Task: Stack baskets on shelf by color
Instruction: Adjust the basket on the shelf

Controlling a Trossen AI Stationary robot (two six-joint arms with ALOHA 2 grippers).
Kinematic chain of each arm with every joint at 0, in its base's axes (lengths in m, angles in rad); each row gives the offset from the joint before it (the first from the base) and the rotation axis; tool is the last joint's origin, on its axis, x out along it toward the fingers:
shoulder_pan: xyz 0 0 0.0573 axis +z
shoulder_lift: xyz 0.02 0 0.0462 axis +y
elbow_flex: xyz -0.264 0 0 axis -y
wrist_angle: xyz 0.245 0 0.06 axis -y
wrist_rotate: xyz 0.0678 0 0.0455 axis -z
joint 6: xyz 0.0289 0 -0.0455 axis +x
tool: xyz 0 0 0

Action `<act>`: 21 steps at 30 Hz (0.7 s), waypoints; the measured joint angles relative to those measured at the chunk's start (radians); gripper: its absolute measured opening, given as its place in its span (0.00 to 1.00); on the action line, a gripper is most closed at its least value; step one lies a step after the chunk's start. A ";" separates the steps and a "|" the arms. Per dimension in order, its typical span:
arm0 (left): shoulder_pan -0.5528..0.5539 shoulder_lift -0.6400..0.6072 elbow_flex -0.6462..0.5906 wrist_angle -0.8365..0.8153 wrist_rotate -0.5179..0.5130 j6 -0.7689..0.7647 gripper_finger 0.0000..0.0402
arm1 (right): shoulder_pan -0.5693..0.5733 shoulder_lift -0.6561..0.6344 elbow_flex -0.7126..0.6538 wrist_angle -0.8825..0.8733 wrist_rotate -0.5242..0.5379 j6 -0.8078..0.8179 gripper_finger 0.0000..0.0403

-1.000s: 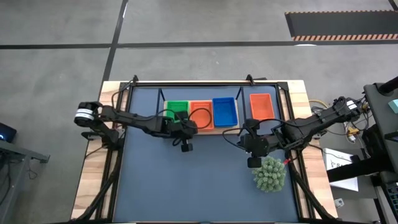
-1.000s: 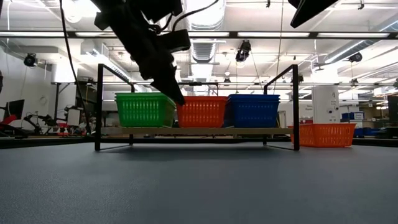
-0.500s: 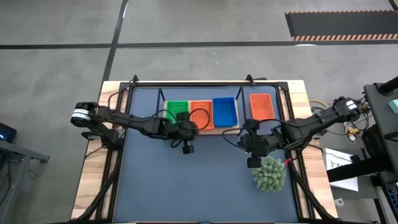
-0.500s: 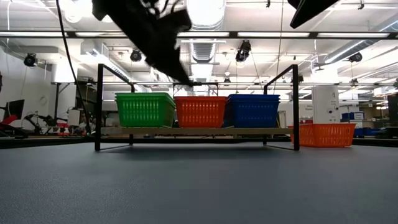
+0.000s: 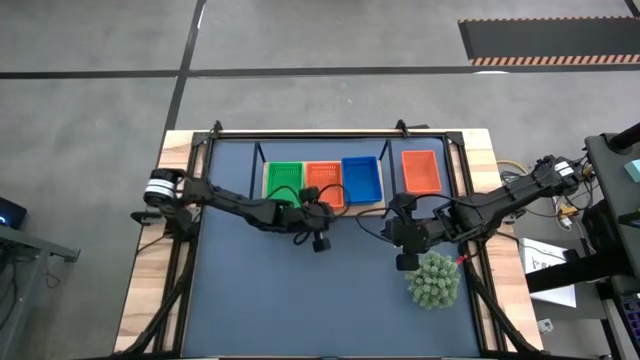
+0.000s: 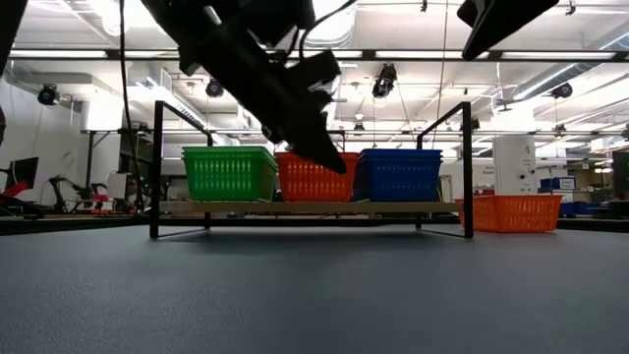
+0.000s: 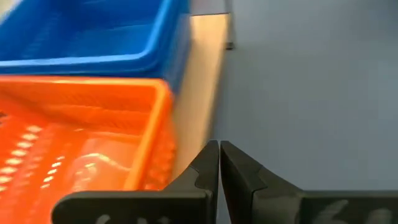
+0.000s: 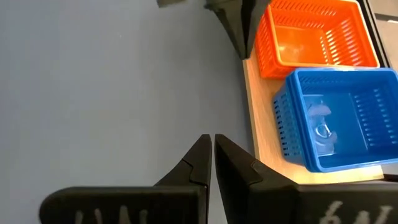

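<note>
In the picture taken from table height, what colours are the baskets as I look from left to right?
green basket → orange-red basket on the shelf → blue basket → another orange-red basket standing off the shelf, on the table.

The right gripper [image 8: 212, 144], two dark fingers pressed together with no gap and nothing between them, hangs over the dark-blue table mat [image 8: 112, 87]. Past its tips runs the light-wood shelf board [image 8: 264, 158], carrying a blue perforated plastic basket [image 8: 336, 118] and, just beside it, an orange-red perforated plastic basket [image 8: 317, 37]. A dark part of the other arm [image 8: 233, 18] reaches in near the orange-red one.
</note>
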 joint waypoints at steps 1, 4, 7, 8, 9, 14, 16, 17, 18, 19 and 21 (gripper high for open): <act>0.000 0.009 0.002 0.003 -0.027 -0.001 0.00 | 0.000 0.000 0.000 -0.001 0.000 0.000 0.03; 0.001 0.031 0.004 0.057 -0.105 -0.023 0.00 | 0.000 0.000 -0.002 0.000 0.000 0.001 0.03; 0.009 0.040 0.004 0.090 -0.123 -0.026 0.00 | 0.000 0.000 -0.002 0.002 0.000 0.001 0.03; 0.012 0.041 0.004 0.094 -0.124 -0.026 0.00 | 0.000 0.000 -0.002 0.002 0.000 0.001 0.03; 0.015 0.042 0.003 0.103 -0.125 -0.026 0.00 | 0.000 0.000 -0.002 0.004 0.000 0.001 0.03; 0.035 0.042 0.002 0.109 -0.142 -0.025 0.00 | 0.000 0.000 -0.002 0.008 0.000 0.001 0.03; 0.042 0.042 0.002 0.109 -0.142 -0.025 0.00 | 0.000 0.000 -0.002 0.009 0.001 0.001 0.03; 0.043 0.042 0.002 0.109 -0.142 -0.025 0.00 | 0.000 0.000 -0.002 0.010 0.001 0.001 0.03; 0.043 0.042 0.002 0.109 -0.142 -0.025 0.00 | 0.000 0.000 -0.002 0.013 0.001 0.001 0.03; 0.043 0.040 0.002 0.108 -0.142 -0.023 0.00 | 0.000 0.000 -0.002 0.016 0.001 0.001 0.03; 0.038 0.031 0.002 0.099 -0.138 -0.021 0.00 | 0.000 0.000 -0.002 0.015 0.001 0.001 0.03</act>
